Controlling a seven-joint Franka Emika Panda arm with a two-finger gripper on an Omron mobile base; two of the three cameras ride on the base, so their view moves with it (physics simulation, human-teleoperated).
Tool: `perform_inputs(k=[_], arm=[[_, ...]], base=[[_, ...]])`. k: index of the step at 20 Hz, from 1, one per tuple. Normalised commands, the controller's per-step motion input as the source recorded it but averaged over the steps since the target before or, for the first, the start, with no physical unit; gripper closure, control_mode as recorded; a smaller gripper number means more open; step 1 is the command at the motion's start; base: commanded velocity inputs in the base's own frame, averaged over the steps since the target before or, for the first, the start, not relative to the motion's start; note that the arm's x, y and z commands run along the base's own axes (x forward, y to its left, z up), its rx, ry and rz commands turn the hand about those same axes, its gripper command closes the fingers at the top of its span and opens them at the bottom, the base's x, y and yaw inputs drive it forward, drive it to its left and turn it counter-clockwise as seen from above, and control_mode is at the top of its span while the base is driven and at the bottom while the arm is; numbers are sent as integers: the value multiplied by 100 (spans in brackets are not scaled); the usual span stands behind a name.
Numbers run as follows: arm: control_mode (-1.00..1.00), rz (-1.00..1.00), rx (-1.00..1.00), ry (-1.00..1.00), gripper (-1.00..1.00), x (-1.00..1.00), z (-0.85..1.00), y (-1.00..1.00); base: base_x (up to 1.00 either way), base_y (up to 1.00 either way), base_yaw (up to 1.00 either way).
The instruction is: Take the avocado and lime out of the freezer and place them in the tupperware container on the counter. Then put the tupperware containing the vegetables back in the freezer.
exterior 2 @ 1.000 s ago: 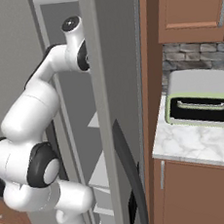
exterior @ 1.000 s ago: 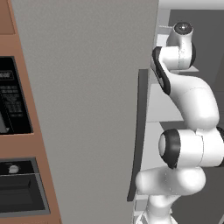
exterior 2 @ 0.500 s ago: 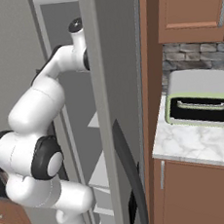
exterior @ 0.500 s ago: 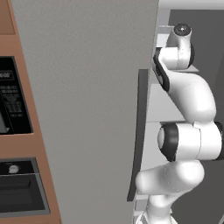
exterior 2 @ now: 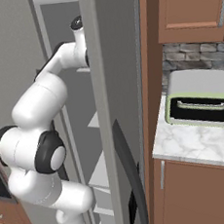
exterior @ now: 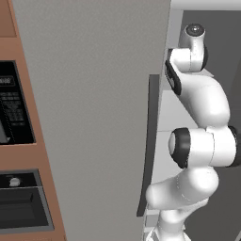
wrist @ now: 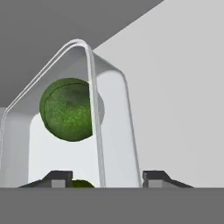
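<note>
Hand view: avocado (wrist: pixel 70 109) inside clear-walled freezer bin (wrist: pixel 109 131), jaws spread apart, empty.

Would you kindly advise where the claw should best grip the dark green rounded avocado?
Probably across the widest middle of the dark green rounded avocado, coming straight ahead along the hand view. Its round body offers no handle, and the clear curved rim crosses its right side.

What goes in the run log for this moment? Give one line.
arm: reaching into freezer, door open | pincer: open, tupperware container rim between its tips | avocado: in container
</note>
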Motion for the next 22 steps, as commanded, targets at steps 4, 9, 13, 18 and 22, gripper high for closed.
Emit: perform_inputs(k=[4,9,13,18,22], arm=[[-100,2,0,-10,-100,-6,0,0],[-100,3,0,-26,-100,-45,11,0],[-100,3,0,-34,-100,-68,16,0],[-100,0,0,-30,-100,-95,41,20],[-100,0,0,-7,-100,-100,67,44]], base=[[0,0,0],[0,0,0],[0,0,0],[0,0,0],[0,0,0]])
